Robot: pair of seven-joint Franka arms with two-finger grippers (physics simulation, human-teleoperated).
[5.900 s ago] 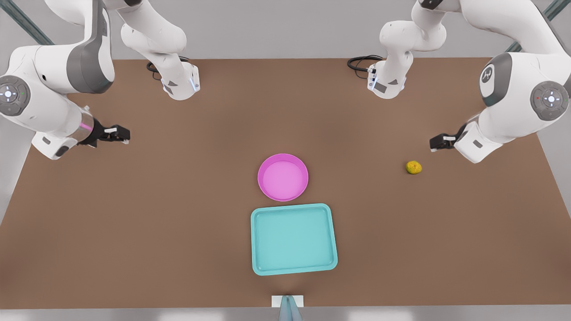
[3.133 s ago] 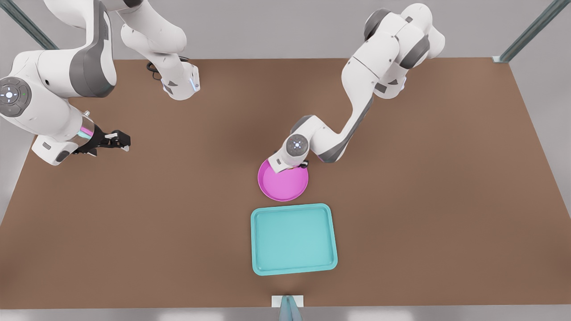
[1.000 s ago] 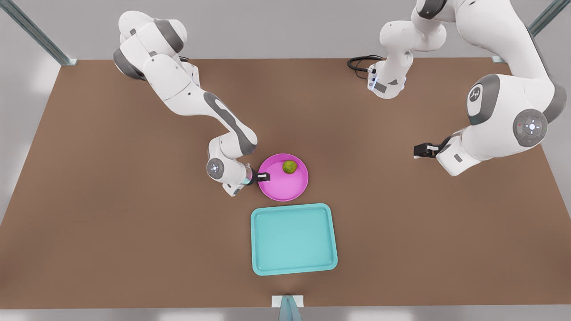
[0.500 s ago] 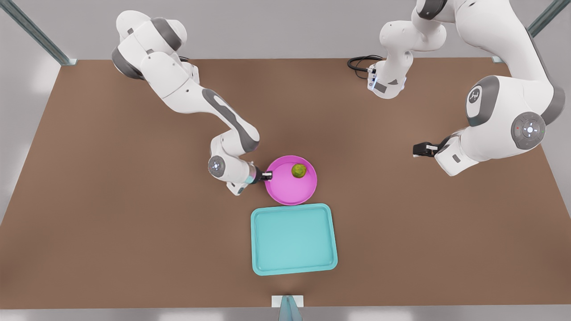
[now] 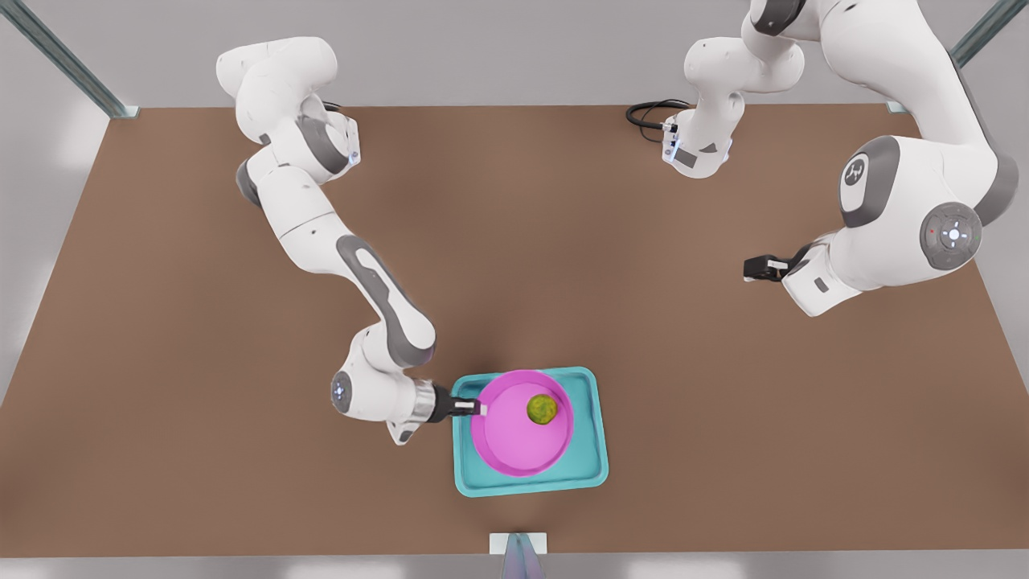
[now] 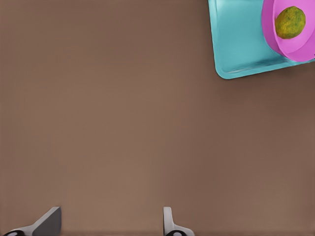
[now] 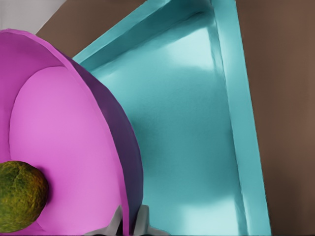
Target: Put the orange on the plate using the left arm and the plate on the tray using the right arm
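The pink plate [image 5: 514, 442] hangs just over the teal tray [image 5: 593, 450], with the greenish-yellow orange [image 5: 542, 408] lying in it. My right gripper [image 5: 474, 408], on the arm at the front view's left, is shut on the plate's rim. In the right wrist view its fingers [image 7: 143, 217] pinch the plate [image 7: 64, 142] edge above the tray [image 7: 187, 137], the orange [image 7: 19, 201] close by. My left gripper [image 5: 752, 268] waits open at the front view's right. In its wrist view the left gripper [image 6: 112, 211] is over bare table, far from the tray [image 6: 241, 44], the plate [image 6: 300, 46] and the orange [image 6: 289, 22].
The brown table [image 5: 241, 482] spreads wide on both sides of the tray. Both arm bases stand at the far edge, each with a black cable [image 5: 647, 112] beside it. A small white mount [image 5: 518, 544] sits at the near edge.
My right gripper has carried the plate, with the orange in it, from the table behind the tray to over the tray. The left arm has stayed still.
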